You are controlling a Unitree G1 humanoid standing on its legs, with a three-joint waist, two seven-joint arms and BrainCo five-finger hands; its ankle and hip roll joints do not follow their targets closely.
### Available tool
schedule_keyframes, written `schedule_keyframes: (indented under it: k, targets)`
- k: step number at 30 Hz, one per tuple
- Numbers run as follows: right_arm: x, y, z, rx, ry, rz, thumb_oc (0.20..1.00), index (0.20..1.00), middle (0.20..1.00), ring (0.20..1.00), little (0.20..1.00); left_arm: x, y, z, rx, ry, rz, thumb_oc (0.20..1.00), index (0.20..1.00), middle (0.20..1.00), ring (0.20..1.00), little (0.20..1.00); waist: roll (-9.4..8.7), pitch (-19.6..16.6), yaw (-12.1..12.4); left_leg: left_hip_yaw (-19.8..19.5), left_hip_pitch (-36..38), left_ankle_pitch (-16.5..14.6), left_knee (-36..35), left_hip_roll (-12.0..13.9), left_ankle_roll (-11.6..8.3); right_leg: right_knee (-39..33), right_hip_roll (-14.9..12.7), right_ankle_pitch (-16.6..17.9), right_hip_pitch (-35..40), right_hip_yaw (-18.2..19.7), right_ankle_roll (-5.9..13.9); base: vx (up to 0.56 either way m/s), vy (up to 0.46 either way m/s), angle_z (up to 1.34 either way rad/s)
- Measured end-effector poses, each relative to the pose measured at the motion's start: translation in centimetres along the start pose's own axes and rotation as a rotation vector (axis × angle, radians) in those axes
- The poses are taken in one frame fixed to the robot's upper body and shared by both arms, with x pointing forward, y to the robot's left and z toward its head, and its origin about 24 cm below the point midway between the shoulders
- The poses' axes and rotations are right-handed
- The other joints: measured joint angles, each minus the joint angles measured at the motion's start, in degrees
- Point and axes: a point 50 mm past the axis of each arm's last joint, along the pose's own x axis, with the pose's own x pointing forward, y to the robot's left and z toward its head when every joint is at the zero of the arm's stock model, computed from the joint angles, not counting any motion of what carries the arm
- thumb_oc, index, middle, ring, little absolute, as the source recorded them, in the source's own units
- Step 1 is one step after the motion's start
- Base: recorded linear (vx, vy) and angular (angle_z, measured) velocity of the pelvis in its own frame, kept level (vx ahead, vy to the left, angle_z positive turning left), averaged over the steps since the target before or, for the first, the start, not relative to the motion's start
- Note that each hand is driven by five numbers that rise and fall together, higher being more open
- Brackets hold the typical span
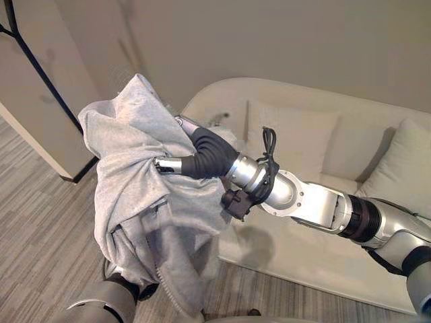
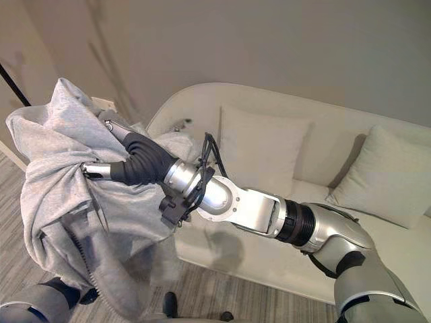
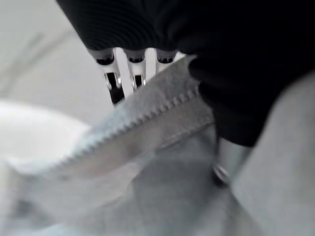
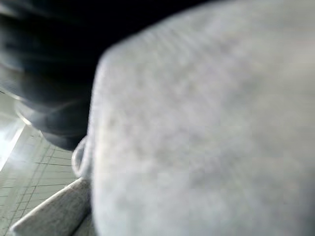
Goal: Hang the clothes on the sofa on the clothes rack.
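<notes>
A grey zip hoodie [image 1: 135, 195] hangs in the air in front of the cream sofa [image 1: 303, 262], bunched and drooping. My right hand [image 1: 202, 153] reaches in from the right and grips its upper part, thumb and fingers sunk into the folds. In the right wrist view the grey cloth [image 4: 206, 132] lies right against the hand. My left arm comes up from below, under the hem. My left hand [image 3: 112, 78] shows in its wrist view, with the hoodie's zip edge [image 3: 142, 123] drawn past its open fingers. The black bar of the clothes rack [image 1: 40, 77] slants at the upper left.
Two pale cushions [image 1: 296, 141] [image 1: 404, 168] lean on the sofa's back. A beige wall panel [image 1: 34, 128] stands behind the rack bar, close to the hoodie's left side. Striped wood-look floor [image 1: 40, 235] lies below.
</notes>
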Motion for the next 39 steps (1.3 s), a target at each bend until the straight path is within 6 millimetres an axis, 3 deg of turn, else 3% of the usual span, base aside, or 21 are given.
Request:
schedule_keyframes:
  k: [4, 7, 13, 16, 17, 21, 24, 25, 26, 27, 28, 29, 30, 32, 33, 34, 35, 36, 37, 38, 39]
  targets:
    - [-0.3, -0.5, -0.3, 0.006, 0.012, -0.030, 0.200, 0.200, 0.200, 0.200, 0.200, -0.4, 0.6, -0.8, -0.059, 0.035, 0.024, 0.200, 0.200, 0.200, 0.200, 0.200, 0.06, 0.0, -0.3, 0.1, 0.4, 0.0, 0.0, 0.1, 0.06, 0.0, 0.0, 0.0, 0.3, 0.1, -0.03, 0.01, -0.028, -0.01]
    - [-0.9, -0.9, -0.8, 0.008, 0.036, -0.054, 0.200, 0.200, 0.200, 0.200, 0.200, -1.9, 1.9, -3.2, -0.134, 0.128, 0.097, 0.200, 0.200, 0.200, 0.200, 0.200, 0.17, 0.0, -0.2, 0.1, 1.2, -0.4, 0.0, 0.1, -0.04, 0.0, 0.0, -0.4, 1.1, 0.1, -0.18, 0.00, -0.053, 0.00]
    - [-2.9, -2.1, -1.4, -0.027, 0.088, -0.075, 0.200, 0.200, 0.200, 0.200, 0.200, -7.1, 6.3, -6.9, -0.191, 0.244, 0.310, 0.200, 0.200, 0.200, 0.200, 0.200, 1.48, 0.1, 0.7, -0.3, 1.8, -0.9, 0.0, 0.0, 0.41, 0.0, 0.0, -0.8, 1.9, -0.3, -0.22, -0.01, -0.043, 0.04]
    - [-4.2, -2.6, -1.6, -0.004, 0.098, -0.101, 0.200, 0.200, 0.200, 0.200, 0.200, -11.2, 10.0, -8.8, -0.130, 0.304, 0.466, 0.200, 0.200, 0.200, 0.200, 0.200, 2.44, 0.2, 2.2, -0.5, 1.7, -0.6, 0.0, -0.1, 0.00, 0.0, 0.1, -1.1, 1.9, -0.4, -0.11, -0.06, -0.017, 0.04]
    - [-5.0, -3.1, -2.2, -0.015, 0.135, -0.118, 0.200, 0.200, 0.200, 0.200, 0.200, -13.1, 11.2, -10.1, -0.103, 0.379, 0.539, 0.200, 0.200, 0.200, 0.200, 0.200, 3.49, 0.2, 3.6, -1.0, 1.4, -0.4, 0.1, -0.4, -0.24, 0.0, 0.3, -1.3, 2.1, -1.0, 0.04, -0.17, -0.029, 0.20]
    - [-6.4, -5.0, -3.1, -0.050, 0.199, -0.193, 0.200, 0.200, 0.200, 0.200, 0.200, -15.4, 13.9, -11.7, -0.017, 0.462, 0.669, 0.200, 0.200, 0.200, 0.200, 0.200, 5.32, 1.6, 7.4, -2.8, -1.2, -0.7, 0.5, -0.2, -0.79, 0.1, 0.4, -1.2, 1.6, -4.1, -0.32, -0.13, 0.047, 0.44]
    - [-8.5, -5.9, -4.6, -0.009, 0.281, -0.266, 0.200, 0.200, 0.200, 0.200, 0.200, -17.2, 18.1, -10.9, 0.090, 0.430, 0.803, 0.200, 0.200, 0.200, 0.200, 0.200, 2.20, 3.1, 8.5, 1.9, -0.2, -3.3, 1.6, 0.4, -1.18, 0.1, -2.0, -1.4, 2.8, -7.1, -1.18, -0.11, 0.145, 0.36]
    - [-8.9, -5.5, -4.8, 0.014, 0.298, -0.254, 0.200, 0.200, 0.200, 0.200, 0.200, -17.8, 20.8, -10.5, 0.184, 0.413, 0.877, 0.200, 0.200, 0.200, 0.200, 0.200, 0.47, 3.4, 8.6, 1.9, -0.1, -4.6, 6.0, 2.9, -1.34, 0.1, -3.3, -1.5, 3.3, -7.1, -1.14, -0.15, 0.208, 0.14]
    - [-9.2, -5.4, -4.6, 0.013, 0.299, -0.240, 0.200, 0.200, 0.200, 0.200, 0.200, -17.9, 21.8, -10.2, 0.214, 0.399, 0.907, 0.200, 0.200, 0.200, 0.200, 0.200, -0.62, 3.6, 7.8, 1.0, -0.1, -6.1, 9.6, 6.0, -2.81, 0.2, -4.0, -1.3, 3.1, -7.6, -1.08, -0.13, 0.254, 0.16]
    - [-9.5, -5.7, -4.3, 0.000, 0.298, -0.236, 0.200, 0.200, 0.200, 0.200, 0.200, -17.6, 22.5, -10.1, 0.240, 0.389, 0.916, 0.200, 0.200, 0.200, 0.200, 0.200, -0.72, 3.7, 7.1, -1.3, -0.8, -7.7, 13.9, 8.7, -5.93, 0.5, -4.2, -1.3, 2.9, -7.8, -1.07, -0.09, 0.194, 0.23]
    - [-9.8, -6.1, -3.7, -0.041, 0.302, -0.220, 0.200, 0.200, 0.200, 0.200, 0.200, -17.5, 23.6, -9.6, 0.289, 0.368, 0.932, 0.200, 0.200, 0.200, 0.200, 0.200, -0.71, 3.6, 5.1, -1.4, 0.1, -9.0, 16.2, 14.4, -6.90, 1.0, -4.4, -1.4, 3.0, -8.4, -0.90, -0.13, 0.310, 0.43]
    - [-10.1, -6.0, -2.8, -0.091, 0.302, -0.182, 0.200, 0.200, 0.200, 0.200, 0.200, -17.0, 23.8, -9.1, 0.309, 0.338, 0.931, 0.200, 0.200, 0.200, 0.200, 0.200, 0.20, 3.4, 2.5, -1.3, 2.4, -7.1, 13.2, 18.7, -6.70, 1.3, -5.1, -1.2, 3.0, -8.7, -0.48, -0.15, 0.456, 0.38]
    - [-10.3, -6.0, -2.3, -0.122, 0.304, -0.155, 0.200, 0.200, 0.200, 0.200, 0.200, -16.4, 23.4, -9.1, 0.293, 0.329, 0.918, 0.200, 0.200, 0.200, 0.200, 0.200, 1.63, 3.4, 1.7, -1.7, 4.2, -1.0, 10.4, 19.0, -5.16, 1.9, -6.2, -0.6, 2.9, -8.6, 0.50, -0.13, 0.468, 0.31]
    - [-10.6, -6.2, -2.7, -0.178, 0.327, -0.141, 0.200, 0.200, 0.200, 0.200, 0.200, -15.5, 23.3, -9.0, 0.271, 0.318, 0.923, 0.200, 0.200, 0.200, 0.200, 0.200, 1.23, 3.6, 1.2, -2.1, 5.6, -3.2, 7.6, 16.7, -5.74, 9.9, -9.8, -0.1, -2.0, -6.6, 2.17, -0.09, 0.376, 0.32]
    - [-10.8, -6.3, -2.2, -0.275, 0.332, -0.108, 0.200, 0.200, 0.200, 0.200, 0.200, -14.5, 23.5, -8.3, 0.235, 0.286, 0.956, 0.200, 0.200, 0.200, 0.200, 0.200, 0.49, 3.2, 0.8, -2.9, 3.3, -4.2, 7.4, 14.9, -4.30, 5.5, -11.3, -0.3, -3.0, -5.9, 3.18, -0.10, 0.483, 0.69]
    - [-10.5, -6.5, -1.6, -0.317, 0.301, -0.108, 0.200, 0.200, 0.200, 0.200, 0.200, -13.7, 24.2, -7.4, 0.236, 0.241, 0.983, 0.200, 0.200, 0.200, 0.200, 0.200, -0.69, 3.6, 1.4, -3.0, 2.3, -5.0, 7.1, 13.7, -4.64, 0.0, -11.2, 4.0, -2.2, -5.2, 2.87, -0.10, 0.524, 0.99]
    - [-10.5, -6.9, -1.4, -0.342, 0.274, -0.145, 0.200, 0.200, 0.200, 0.200, 0.200, -13.4, 24.8, -7.1, 0.260, 0.225, 0.988, 0.200, 0.200, 0.200, 0.200, 0.200, -2.16, 3.7, 1.5, -3.2, 0.9, -7.2, 8.7, 12.7, -7.69, 1.6, -12.0, 8.9, -2.5, -6.8, 3.73, -0.14, 0.688, 0.54]
    - [-10.3, -7.4, -1.0, -0.360, 0.241, -0.199, 0.200, 0.200, 0.200, 0.200, 0.200, -14.0, 25.1, -7.4, 0.305, 0.243, 0.988, 0.200, 0.200, 0.200, 0.200, 0.200, -2.21, 3.8, 2.9, -3.5, 0.3, -11.6, 11.4, 13.4, -9.45, 1.6, -12.3, 8.9, -1.9, -5.9, 4.49, -0.11, 0.621, 0.45]
    - [-10.0, -7.5, -0.8, -0.371, 0.209, -0.221, 0.200, 0.200, 0.200, 0.200, 0.200, -14.2, 25.2, -7.8, 0.334, 0.264, 0.977, 0.200, 0.200, 0.200, 0.200, 0.200, -2.50, 3.8, 3.1, -3.3, 0.2, -13.3, 12.1, 12.7, -10.84, 1.3, -13.1, 8.9, -1.0, -5.2, 4.38, -0.11, 0.650, 0.16]
    - [-9.6, -7.2, -0.8, -0.356, 0.178, -0.237, 0.200, 0.200, 0.200, 0.200, 0.200, -14.2, 25.3, -7.8, 0.338, 0.265, 0.977, 0.200, 0.200, 0.200, 0.200, 0.200, -3.51, 3.8, 3.7, -3.0, 0.3, -13.5, 12.6, 10.7, -10.07, 1.5, -14.2, 10.2, -1.0, -5.0, 2.86, -0.19, 0.963, 0.19]
    - [-9.7, -7.2, -0.8, -0.379, 0.179, -0.233, 0.200, 0.200, 0.200, 0.200, 0.200, -14.0, 25.2, -7.6, 0.334, 0.258, 0.975, 0.200, 0.200, 0.200, 0.200, 0.200, -2.75, 4.1, 4.2, -1.6, 0.2, -13.9, 14.0, 10.4, -9.14, 2.0, -14.3, 14.4, -1.0, -5.3, -1.72, -0.22, 0.856, 0.17]
